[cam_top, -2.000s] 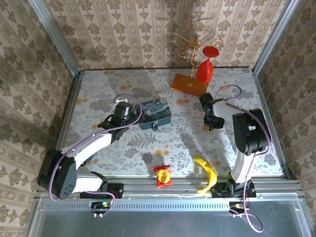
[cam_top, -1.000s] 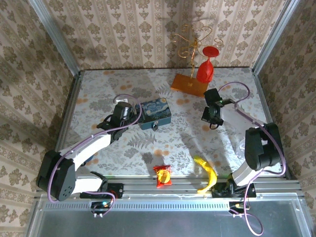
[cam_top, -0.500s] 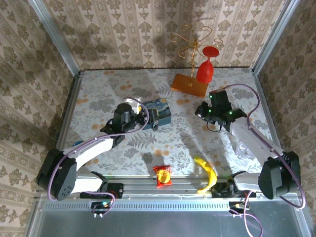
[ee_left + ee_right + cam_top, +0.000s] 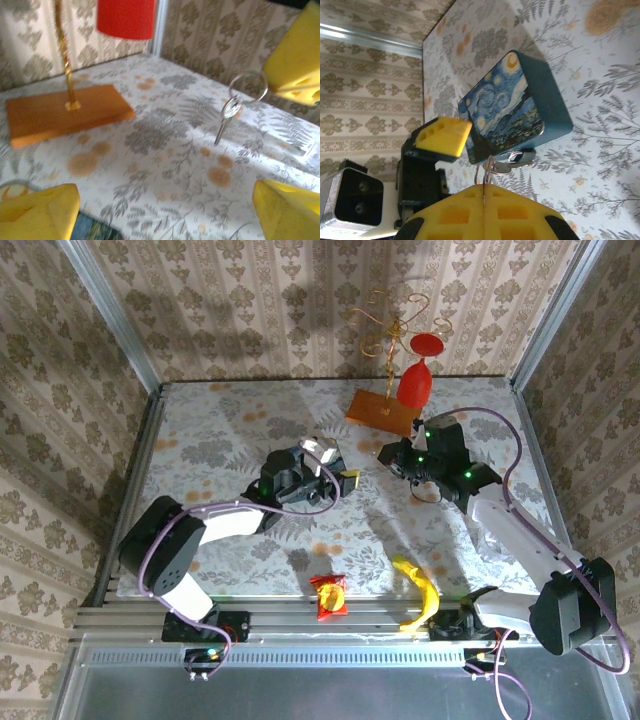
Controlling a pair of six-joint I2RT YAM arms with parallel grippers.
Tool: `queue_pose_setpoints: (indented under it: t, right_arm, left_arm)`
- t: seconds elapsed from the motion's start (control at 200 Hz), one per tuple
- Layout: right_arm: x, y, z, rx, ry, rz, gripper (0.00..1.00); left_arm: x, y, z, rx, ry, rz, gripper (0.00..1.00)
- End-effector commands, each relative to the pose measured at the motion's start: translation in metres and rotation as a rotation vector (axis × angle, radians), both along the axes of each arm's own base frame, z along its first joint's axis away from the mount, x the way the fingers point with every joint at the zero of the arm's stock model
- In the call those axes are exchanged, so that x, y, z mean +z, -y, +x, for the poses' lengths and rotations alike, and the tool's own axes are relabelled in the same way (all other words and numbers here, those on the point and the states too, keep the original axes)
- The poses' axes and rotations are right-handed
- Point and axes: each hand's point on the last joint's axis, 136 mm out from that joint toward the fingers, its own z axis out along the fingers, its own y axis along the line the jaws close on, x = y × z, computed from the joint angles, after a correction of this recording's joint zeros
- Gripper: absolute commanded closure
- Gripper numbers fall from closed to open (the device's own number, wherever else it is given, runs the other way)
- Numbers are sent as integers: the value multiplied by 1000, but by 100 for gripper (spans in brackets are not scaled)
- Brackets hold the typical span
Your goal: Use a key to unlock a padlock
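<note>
- The left gripper (image 4: 335,468) was seen near the centre of the top view. In its wrist view the yellow pads (image 4: 39,212) sat wide apart at the lower corners, with nothing held between them.
- The right gripper (image 4: 484,194) was found closed. Its fingers were pressed together at the bottom of its wrist view and pinched the key ring (image 4: 481,176).
- The key (image 4: 227,112) was noted hanging tip-down from the ring, right of centre in the left wrist view.
- The blue tin (image 4: 515,100) was recorded at the centre of the right wrist view, with one of the left gripper's yellow fingers just beside its left end.
- The padlock (image 4: 522,156) was logged as a small grey metal piece at the tin's lower edge, just above the closed fingers. The key overlapped it, and it could not be told whether they touched.
- An orange base (image 4: 60,115) was noted at the left of the left wrist view.
</note>
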Motion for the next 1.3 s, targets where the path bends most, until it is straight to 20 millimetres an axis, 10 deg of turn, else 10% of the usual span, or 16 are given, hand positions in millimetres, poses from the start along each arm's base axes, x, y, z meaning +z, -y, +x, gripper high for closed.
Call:
queue_pose_setpoints:
  t: [0.0, 0.56, 1.296]
  right_arm:
    - [38, -12, -4, 38, 72, 79, 100]
    - [54, -25, -10, 63, 101, 120, 100]
    - [49, -31, -6, 77, 91, 122, 100]
  left_arm:
    - [40, 17, -10, -126, 164, -113, 14]
    - [32, 37, -3, -206, 176, -102, 26]
    - [36, 31, -1, -202, 178, -76, 94]
